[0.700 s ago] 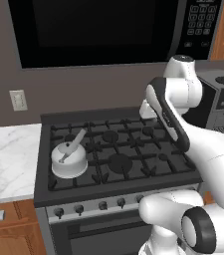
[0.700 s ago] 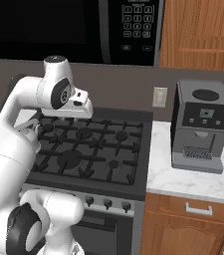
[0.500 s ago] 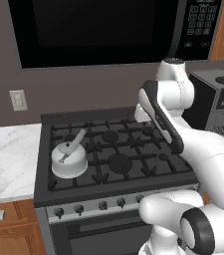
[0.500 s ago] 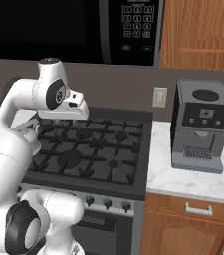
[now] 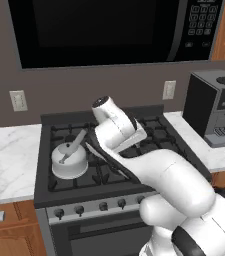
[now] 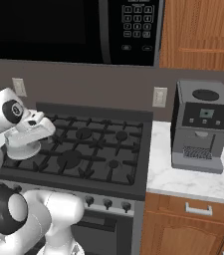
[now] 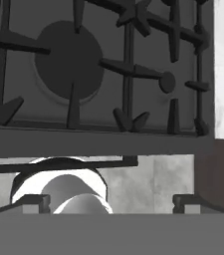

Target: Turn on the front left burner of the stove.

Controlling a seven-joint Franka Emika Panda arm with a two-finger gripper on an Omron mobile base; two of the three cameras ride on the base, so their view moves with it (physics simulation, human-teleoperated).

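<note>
Arm poised over the range, knobs lying below and toward the front

The stove (image 5: pixel 109 165) is seen at the centre of the left base view, its silver knob strip (image 5: pixel 91 207) along the lower middle of the frame. The gripper (image 7: pixel 111 203) is held above the grates, its two dark tips set wide apart near the bottom of the hand view, nothing between them. A small silver kettle (image 5: pixel 69 160) sits on the front left burner, left of centre in that view. The knob row runs side to side along the stove's front face, below and forward of the claw; a descent past the front edge is judged necessary.
</note>
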